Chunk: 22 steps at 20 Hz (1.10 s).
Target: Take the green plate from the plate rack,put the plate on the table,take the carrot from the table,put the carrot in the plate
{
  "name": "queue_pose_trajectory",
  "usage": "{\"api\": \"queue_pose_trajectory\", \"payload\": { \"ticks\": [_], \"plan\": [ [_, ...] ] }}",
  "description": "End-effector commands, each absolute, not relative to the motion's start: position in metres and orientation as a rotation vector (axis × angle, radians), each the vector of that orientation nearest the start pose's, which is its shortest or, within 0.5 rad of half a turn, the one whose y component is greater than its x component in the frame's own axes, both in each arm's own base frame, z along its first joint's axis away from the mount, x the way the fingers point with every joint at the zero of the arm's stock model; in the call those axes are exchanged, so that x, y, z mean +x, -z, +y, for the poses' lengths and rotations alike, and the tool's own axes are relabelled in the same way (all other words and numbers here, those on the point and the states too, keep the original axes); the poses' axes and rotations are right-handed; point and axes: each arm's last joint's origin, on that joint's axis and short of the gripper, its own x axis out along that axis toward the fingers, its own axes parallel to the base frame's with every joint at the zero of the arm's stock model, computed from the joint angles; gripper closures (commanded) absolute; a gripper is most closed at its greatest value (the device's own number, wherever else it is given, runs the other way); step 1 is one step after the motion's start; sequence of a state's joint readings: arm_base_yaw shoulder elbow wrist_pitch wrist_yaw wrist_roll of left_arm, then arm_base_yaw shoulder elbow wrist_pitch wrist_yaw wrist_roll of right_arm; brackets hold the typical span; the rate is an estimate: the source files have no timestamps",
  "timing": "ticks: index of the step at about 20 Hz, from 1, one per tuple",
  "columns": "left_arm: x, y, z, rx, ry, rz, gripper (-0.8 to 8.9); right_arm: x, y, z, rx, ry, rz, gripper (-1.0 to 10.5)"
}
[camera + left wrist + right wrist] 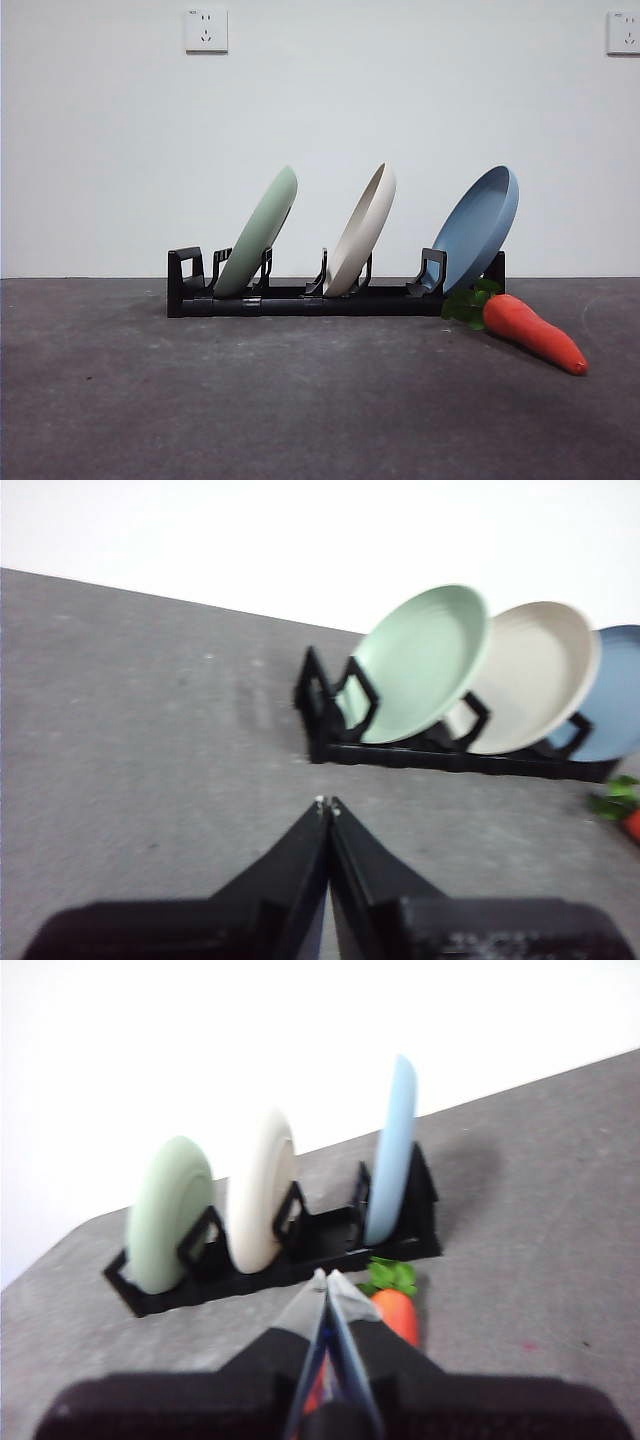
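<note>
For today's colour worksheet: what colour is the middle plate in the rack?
Cream-beige: the middle plate stands between the green plate and the blue plate; the front view shows it best.

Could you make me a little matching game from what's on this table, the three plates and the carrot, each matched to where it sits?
Things:
1. green plate
2. cream plate
3. blue plate
4. carrot

Places:
A. lying on the table beside the plate rack
B. middle slot of the rack
C. rack slot nearest the carrot
D. rack slot farthest from the carrot

Pairs: 1-D, 2-B, 3-C, 4-A
</note>
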<state>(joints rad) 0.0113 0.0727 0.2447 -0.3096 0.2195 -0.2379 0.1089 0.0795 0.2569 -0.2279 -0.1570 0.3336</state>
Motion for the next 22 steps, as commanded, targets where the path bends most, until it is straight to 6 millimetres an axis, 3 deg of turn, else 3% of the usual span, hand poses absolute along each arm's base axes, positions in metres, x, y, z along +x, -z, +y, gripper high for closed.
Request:
{"api": "queue_pose_trajectory", "payload": {
  "ticks": [1, 13, 18, 22],
  "plan": [
    [0.08, -0.228, -0.007, -0.254, 0.244, 0.167, 8.2, 0.082, -0.24, 0.014, 0.333, -0.276, 0.135, 9.6],
    [0.072, -0.292, -0.014, -0.163, 0.526, 0.348, 8.21, 0.085, -0.31, 0.02, 0.097, -0.491, 0.485, 9.6],
    [0.07, -0.306, -0.016, -0.121, 0.625, 0.423, 8.21, 0.088, -0.323, 0.022, 0.058, -0.572, 0.624, 9.6],
    [0.073, -0.31, -0.017, -0.122, 0.648, 0.478, 8.16, 0.093, -0.321, 0.023, 0.053, -0.585, 0.702, 9.4]
  ]
}}
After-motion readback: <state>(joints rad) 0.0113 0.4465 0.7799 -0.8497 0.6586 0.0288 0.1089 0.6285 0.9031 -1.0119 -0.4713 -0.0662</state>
